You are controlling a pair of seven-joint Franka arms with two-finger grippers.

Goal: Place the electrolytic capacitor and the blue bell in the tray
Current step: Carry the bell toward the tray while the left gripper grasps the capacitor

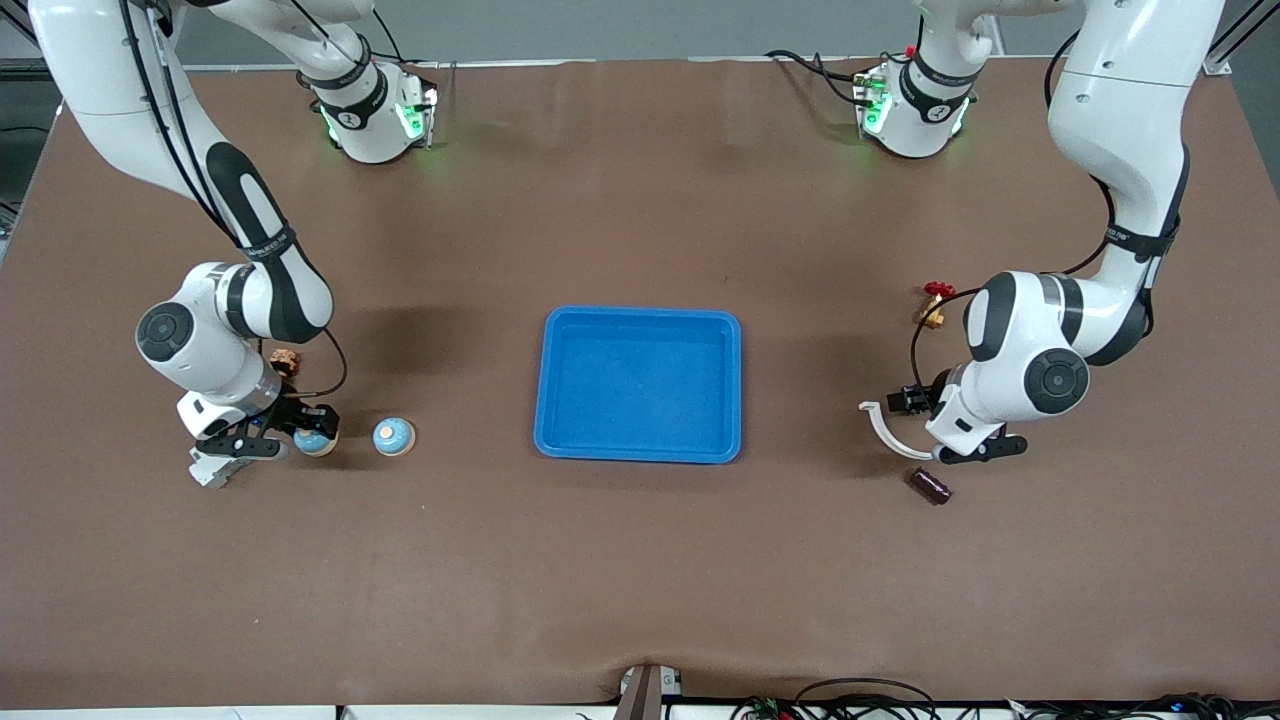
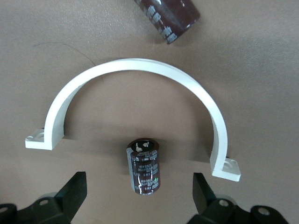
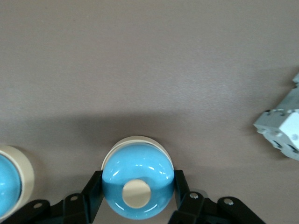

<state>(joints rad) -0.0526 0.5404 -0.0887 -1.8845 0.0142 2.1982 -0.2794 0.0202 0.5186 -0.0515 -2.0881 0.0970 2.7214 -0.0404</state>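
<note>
The bright-blue tray (image 1: 640,448) lies at the table's middle. Toward the right arm's end, my right gripper (image 1: 303,434) (image 3: 137,190) is shut on a blue bell (image 1: 316,441) (image 3: 138,179) with a cream button, which rests on the table. A second blue bell (image 1: 394,436) (image 3: 11,179) stands beside it, nearer the tray. Toward the left arm's end, my left gripper (image 1: 965,455) (image 2: 139,193) is open low over the table. A dark electrolytic capacitor (image 2: 144,170) stands between its fingers (image 2: 74,192), untouched. Another capacitor (image 1: 930,485) (image 2: 170,16) lies nearer the front camera.
A white half-ring clamp (image 1: 890,432) (image 2: 135,70) arches between the two capacitors. A brass valve with a red handle (image 1: 935,303) sits by the left arm's elbow. A small brown object (image 1: 285,360) and a pale grey block (image 1: 208,470) (image 3: 282,128) lie near the right gripper.
</note>
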